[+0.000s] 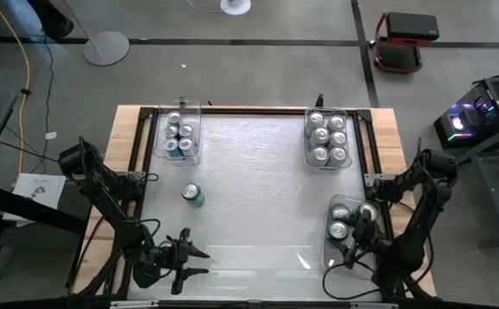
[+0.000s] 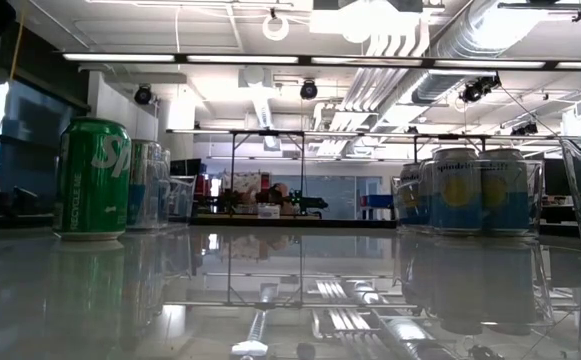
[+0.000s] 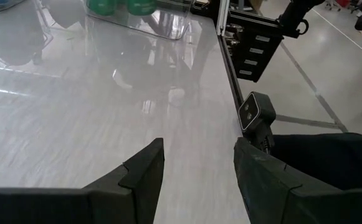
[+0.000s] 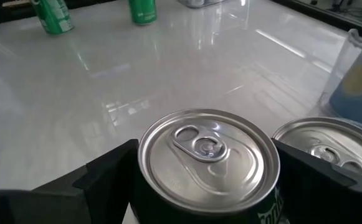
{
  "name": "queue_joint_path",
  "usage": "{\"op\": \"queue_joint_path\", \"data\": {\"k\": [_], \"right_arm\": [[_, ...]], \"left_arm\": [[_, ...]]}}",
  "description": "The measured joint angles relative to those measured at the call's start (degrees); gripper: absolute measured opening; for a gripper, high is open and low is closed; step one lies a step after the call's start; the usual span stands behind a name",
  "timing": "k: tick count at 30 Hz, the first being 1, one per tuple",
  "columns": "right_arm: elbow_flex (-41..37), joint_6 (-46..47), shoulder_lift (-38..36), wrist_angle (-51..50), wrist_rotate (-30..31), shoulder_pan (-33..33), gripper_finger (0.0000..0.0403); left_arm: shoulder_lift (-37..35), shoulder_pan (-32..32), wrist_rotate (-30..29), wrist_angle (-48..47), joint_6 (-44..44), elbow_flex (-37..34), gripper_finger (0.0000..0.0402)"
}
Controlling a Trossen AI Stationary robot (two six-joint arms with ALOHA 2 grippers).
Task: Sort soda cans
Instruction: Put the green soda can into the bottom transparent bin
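R gripper (image 1: 358, 225) sits over the near-right bin (image 1: 328, 245), fingers spread wide either side of a green can (image 4: 209, 158). Can stands upright, long axis vertical, top facing you in the R wrist view, dead centre btwn the fingers. Whether the pads touch its wall yet: can't tell, so don't call it a grip. A second can (image 4: 327, 152) stands just beside it, close to one finger; watch that side when you close or lift.

L gripper (image 3: 196, 171) waits at the near-left table edge, fingers parted, nothing btwn them.

Two lone cans stand upright on the open table, left of centre, one beyond the L gripper, both nearer it than the R. Other cans sit in the far-left bin (image 1: 158, 146) and far-right bin (image 1: 349, 137).

Judgement: next move is vertical, straight along the can's axis.
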Motion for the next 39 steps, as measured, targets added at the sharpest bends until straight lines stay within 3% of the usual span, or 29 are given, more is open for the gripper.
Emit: {"op": "queue_joint_path", "data": {"k": [32,39], "right_arm": [[-0.05,0.14,0.07,-4.63,-1.20,-2.13,0.0342],[8.23,-0.44,0.30,-15.47,-7.16,-2.28,0.0342]], "left_arm": [[0.00,0.00,0.00,0.00,-0.09,0.00,0.0174],[0.00,0.00,0.00,0.00,-0.07,0.00,0.0174]]}}
